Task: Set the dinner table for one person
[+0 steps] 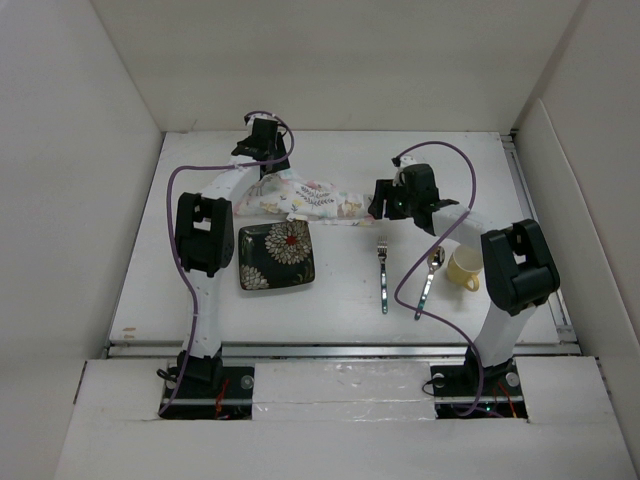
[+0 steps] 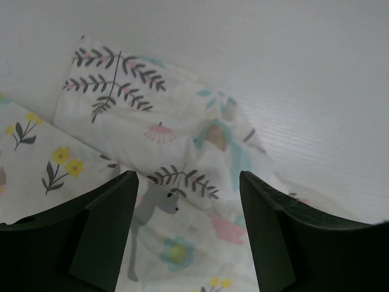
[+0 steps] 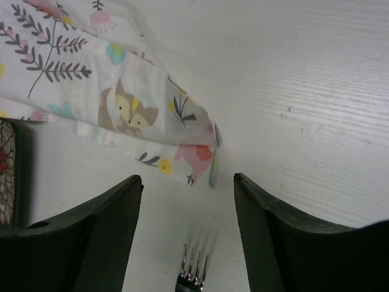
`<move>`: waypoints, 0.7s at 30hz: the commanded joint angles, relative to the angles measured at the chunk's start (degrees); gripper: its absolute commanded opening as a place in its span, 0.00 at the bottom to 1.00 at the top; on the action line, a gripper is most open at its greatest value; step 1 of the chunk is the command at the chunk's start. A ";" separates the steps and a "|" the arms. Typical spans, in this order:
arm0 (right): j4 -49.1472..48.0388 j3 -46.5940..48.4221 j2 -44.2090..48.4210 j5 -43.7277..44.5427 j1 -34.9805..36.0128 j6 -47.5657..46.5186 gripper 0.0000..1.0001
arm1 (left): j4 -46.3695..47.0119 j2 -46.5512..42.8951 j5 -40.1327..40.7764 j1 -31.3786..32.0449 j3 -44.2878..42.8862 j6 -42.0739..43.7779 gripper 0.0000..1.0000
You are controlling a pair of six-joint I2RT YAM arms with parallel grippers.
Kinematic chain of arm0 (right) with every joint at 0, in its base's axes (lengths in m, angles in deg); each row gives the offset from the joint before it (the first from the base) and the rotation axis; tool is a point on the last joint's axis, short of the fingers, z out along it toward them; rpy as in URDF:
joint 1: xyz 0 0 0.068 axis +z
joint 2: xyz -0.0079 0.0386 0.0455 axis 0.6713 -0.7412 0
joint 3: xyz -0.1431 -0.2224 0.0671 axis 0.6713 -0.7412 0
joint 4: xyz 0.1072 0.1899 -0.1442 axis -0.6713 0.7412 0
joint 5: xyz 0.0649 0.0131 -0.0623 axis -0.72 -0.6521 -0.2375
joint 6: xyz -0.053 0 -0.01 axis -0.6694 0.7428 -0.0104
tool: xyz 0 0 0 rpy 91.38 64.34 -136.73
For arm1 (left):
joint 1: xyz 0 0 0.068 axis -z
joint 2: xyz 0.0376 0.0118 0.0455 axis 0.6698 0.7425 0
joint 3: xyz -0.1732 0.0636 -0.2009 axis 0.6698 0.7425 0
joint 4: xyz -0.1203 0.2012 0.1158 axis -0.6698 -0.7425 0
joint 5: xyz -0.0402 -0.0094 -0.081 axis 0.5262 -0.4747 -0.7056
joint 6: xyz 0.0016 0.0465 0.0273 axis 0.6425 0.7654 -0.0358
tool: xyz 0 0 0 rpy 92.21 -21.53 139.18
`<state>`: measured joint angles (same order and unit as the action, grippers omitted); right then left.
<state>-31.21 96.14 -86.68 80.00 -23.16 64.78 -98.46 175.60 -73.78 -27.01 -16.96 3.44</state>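
The white dinner table (image 1: 340,290) holds a crumpled patterned cloth placemat (image 1: 305,198) at the back middle. It also shows in the left wrist view (image 2: 182,152) and the right wrist view (image 3: 121,103). A dark flowered square plate (image 1: 276,256) lies in front of it. A fork (image 1: 383,272) lies right of the plate; its tines (image 3: 194,271) show in the right wrist view. A spoon (image 1: 430,280) and a yellow cup (image 1: 465,268) lie further right. My left gripper (image 1: 268,165) is open above the placemat's left end. My right gripper (image 1: 382,208) is open just past the placemat's right corner.
White walls enclose the table on the left, back and right. A metal rail (image 1: 340,347) runs along the near edge. Purple cables loop off both arms.
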 commanded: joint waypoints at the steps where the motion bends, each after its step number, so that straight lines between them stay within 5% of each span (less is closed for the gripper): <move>1: -2.75 4.29 -3.44 -0.89 -0.46 -0.46 0.67 | -4.26 1.38 -2.06 -1.86 -4.68 1.46 0.64; 14: -5.92 5.88 -5.38 -1.78 -0.46 -0.38 0.49 | -5.06 9.22 5.84 -3.62 -10.59 1.47 0.58; 21: -6.27 5.79 -5.12 -1.95 -0.46 -0.02 0.15 | -8.66 15.28 7.33 -4.15 -20.77 3.13 0.61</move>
<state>-34.42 99.82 -91.86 78.38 -23.36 64.98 -104.58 189.90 -68.71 -30.61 -32.69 5.39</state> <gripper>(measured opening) 0.177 0.611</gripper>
